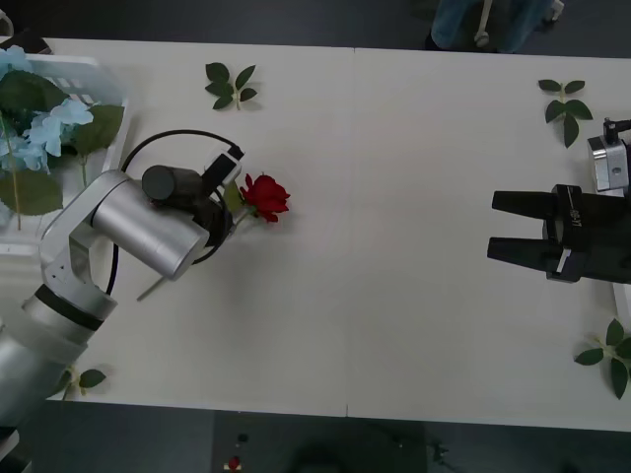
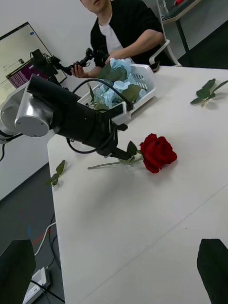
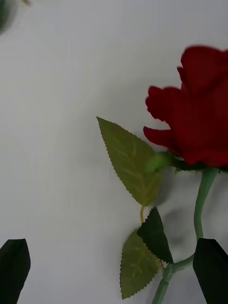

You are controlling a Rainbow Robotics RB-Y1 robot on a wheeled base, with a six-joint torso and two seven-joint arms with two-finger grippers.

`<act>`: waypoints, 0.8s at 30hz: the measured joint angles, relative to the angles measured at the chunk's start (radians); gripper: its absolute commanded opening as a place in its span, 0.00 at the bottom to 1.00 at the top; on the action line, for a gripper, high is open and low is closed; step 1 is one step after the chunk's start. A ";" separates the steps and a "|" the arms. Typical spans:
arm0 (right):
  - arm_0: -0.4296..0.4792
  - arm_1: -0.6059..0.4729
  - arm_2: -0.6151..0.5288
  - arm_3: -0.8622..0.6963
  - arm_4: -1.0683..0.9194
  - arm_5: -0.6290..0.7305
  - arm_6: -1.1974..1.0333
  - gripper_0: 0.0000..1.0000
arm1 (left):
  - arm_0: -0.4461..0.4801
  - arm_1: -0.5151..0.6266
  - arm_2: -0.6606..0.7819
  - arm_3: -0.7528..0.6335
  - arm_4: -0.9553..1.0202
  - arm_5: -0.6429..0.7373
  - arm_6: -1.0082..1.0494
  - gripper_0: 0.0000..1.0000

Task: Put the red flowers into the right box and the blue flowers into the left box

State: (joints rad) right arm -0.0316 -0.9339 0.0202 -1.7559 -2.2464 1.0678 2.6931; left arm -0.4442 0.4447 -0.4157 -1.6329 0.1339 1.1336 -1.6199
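One red flower [image 1: 264, 197] lies on the white table left of centre, its bloom toward the middle and its stem running back under my left arm. My left gripper [image 1: 229, 202] is low over its stem and leaves, open. In the left wrist view the leaves lie between the black fingers [image 3: 211, 266] and the bloom beyond the right one's tip, with the stem close to one of them. Blue flowers [image 1: 44, 128] fill the left box [image 1: 104, 74] at the far left. My right gripper [image 1: 493, 225] hovers open at the right, holding nothing. A thin white edge at the right border looks like the right box [image 1: 625, 296].
Loose green leaf sprigs lie at the back left [image 1: 230, 86], the back right [image 1: 565, 103], the front right [image 1: 611, 355] and the front left [image 1: 79, 379]. The wide middle of the table [image 1: 394, 246] is bare white.
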 measured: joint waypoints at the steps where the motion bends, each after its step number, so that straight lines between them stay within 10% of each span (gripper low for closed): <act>1: 0.000 0.000 0.000 0.000 0.000 0.000 0.000 1.00 | -0.003 -0.003 0.000 0.016 0.006 0.000 -0.017 1.00; 24: 0.000 0.000 0.000 0.000 0.000 -0.012 0.000 1.00 | -0.018 -0.110 0.000 0.133 0.062 0.000 -0.160 1.00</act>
State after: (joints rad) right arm -0.0316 -0.9339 0.0202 -1.7561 -2.2464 1.0558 2.6931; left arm -0.4620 0.3347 -0.4157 -1.5002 0.1961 1.1335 -1.7803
